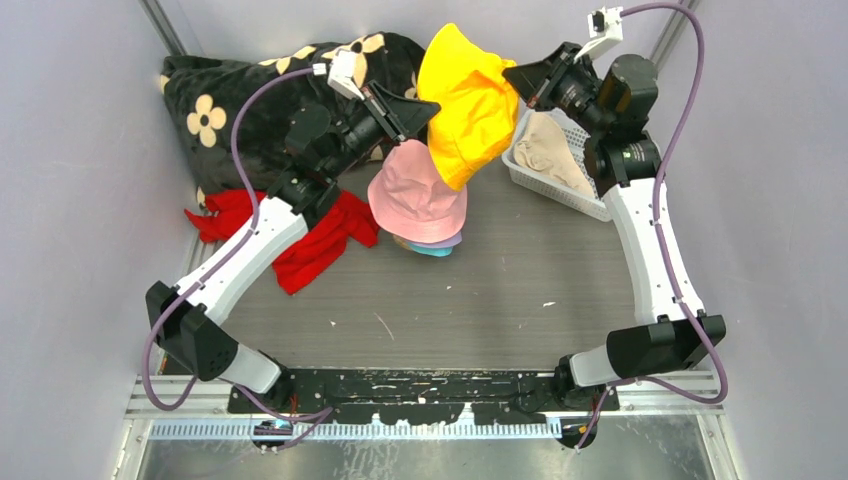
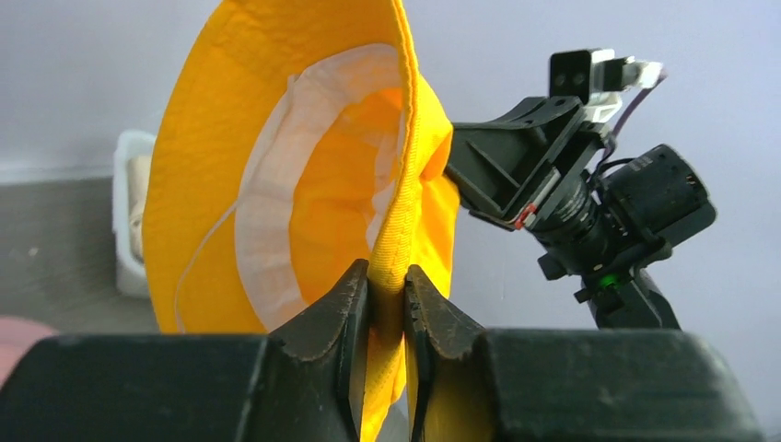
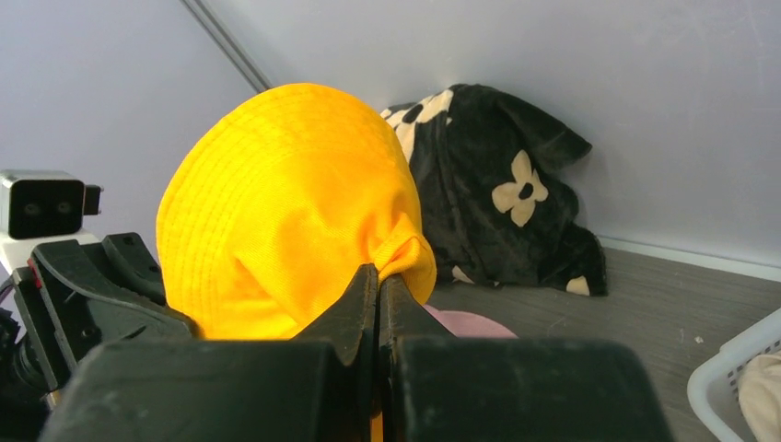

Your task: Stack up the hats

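Both grippers hold the yellow hat (image 1: 468,100) in the air above the back of the table. My left gripper (image 1: 432,106) is shut on its brim; the left wrist view shows the hat's open inside (image 2: 304,184) and the brim pinched between the jaws (image 2: 387,276). My right gripper (image 1: 512,76) is shut on a fold of the crown (image 3: 379,269). Below, the pink hat (image 1: 415,192) tops a stack with lavender (image 1: 445,241) and teal (image 1: 432,250) edges showing. The beige hat (image 1: 552,148) lies in the white basket (image 1: 530,180). The orange hat is hidden.
The black plush blanket with cream flowers (image 1: 250,100) lies at the back left, also in the right wrist view (image 3: 497,193). The flat red cloth (image 1: 320,235) lies under my left arm. Grey walls close in the left, back and right.
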`<move>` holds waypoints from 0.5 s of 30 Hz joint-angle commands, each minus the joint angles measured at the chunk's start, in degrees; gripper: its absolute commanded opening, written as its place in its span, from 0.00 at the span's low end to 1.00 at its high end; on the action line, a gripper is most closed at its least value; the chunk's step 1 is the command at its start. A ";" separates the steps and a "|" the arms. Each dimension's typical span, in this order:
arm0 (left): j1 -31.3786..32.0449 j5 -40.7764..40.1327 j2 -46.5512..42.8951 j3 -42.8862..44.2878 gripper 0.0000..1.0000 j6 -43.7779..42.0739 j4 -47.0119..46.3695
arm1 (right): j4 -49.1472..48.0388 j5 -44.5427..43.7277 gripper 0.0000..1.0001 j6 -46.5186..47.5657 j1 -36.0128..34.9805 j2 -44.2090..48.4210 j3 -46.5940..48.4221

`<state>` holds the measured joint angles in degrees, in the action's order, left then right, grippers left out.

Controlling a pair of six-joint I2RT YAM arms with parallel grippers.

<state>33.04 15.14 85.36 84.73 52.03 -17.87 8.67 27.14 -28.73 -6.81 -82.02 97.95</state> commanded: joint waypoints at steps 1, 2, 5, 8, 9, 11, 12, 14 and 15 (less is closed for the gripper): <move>-0.78 -0.74 -1.15 2.01 0.19 -0.09 10.77 | -4.29 1.16 0.01 0.01 -0.35 0.37 -2.00; -0.82 -0.43 -0.84 2.16 0.17 0.19 11.27 | -4.49 1.19 0.01 0.14 -0.37 0.44 -2.56; -0.86 0.12 0.65 2.71 0.06 1.20 12.20 | -4.60 1.00 0.01 0.58 -0.40 0.75 -3.49; -0.87 1.11 2.63 3.61 0.00 2.84 11.90 | -3.71 0.21 0.01 1.93 -0.40 1.40 -3.20; -0.87 1.69 3.42 4.06 0.00 3.52 11.77 | -2.73 0.12 0.01 2.42 -0.43 1.43 -2.83; -0.87 2.77 4.83 4.70 0.00 4.98 11.87 | -1.41 0.21 0.01 3.22 -0.43 1.27 -2.15; -0.85 3.08 5.26 4.77 0.00 5.69 12.00 | -0.82 0.46 0.01 3.59 -0.48 1.18 -1.87; -0.95 3.31 5.45 4.11 0.00 6.76 12.42 | 0.03 1.11 0.01 4.00 -0.49 0.87 -2.18; -1.02 3.20 5.17 3.48 0.00 7.14 12.71 | 0.22 1.47 0.01 4.17 -0.43 0.71 -2.49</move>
<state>32.47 16.10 91.33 86.67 56.49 -5.08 9.69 27.55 -26.57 -7.07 -82.06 93.86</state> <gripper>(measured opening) 0.021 0.040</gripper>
